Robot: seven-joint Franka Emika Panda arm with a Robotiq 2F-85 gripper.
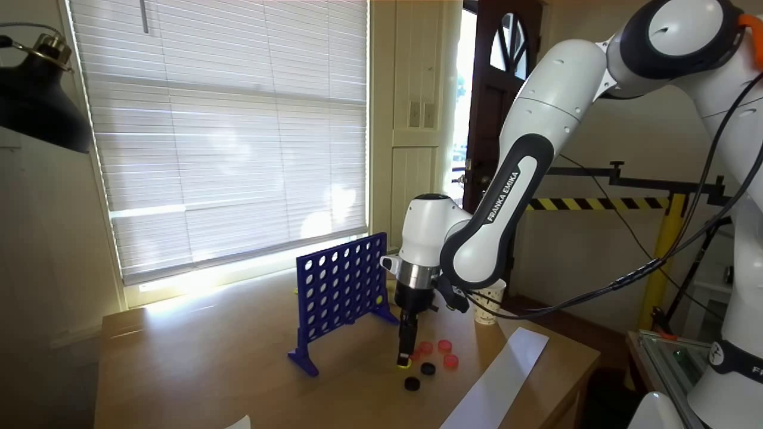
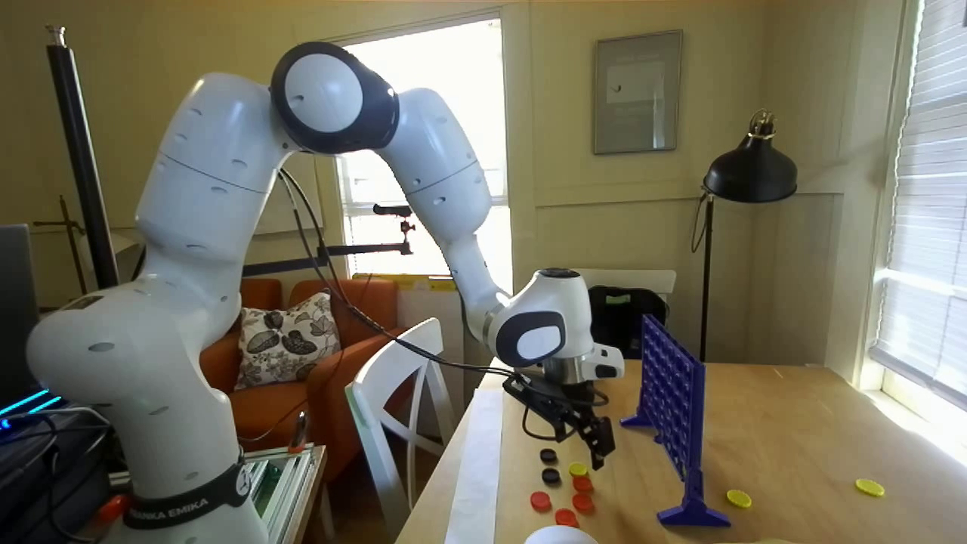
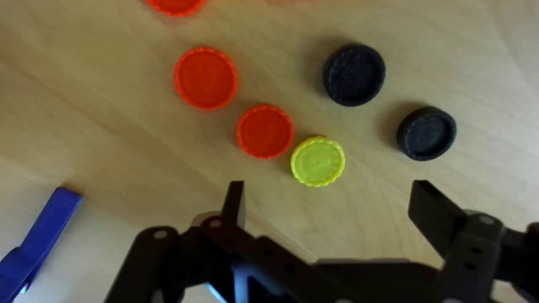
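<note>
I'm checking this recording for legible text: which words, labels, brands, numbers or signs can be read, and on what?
"FRANKA EMIKA": black strip along the jointed white robot arm.
"ANKA EMIKA", first letters unclear: black band around the arm's base.
"F", then cut off: that band in an exterior view.
Too small or blurred: grey-framed wall picture; green patch on the black soft bag; relief on the round yellow plastic disc.
No readable numbers.

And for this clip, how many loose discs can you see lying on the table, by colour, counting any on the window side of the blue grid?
Red discs: 4
Yellow discs: 3
Black discs: 2
Total in view: 9
</note>
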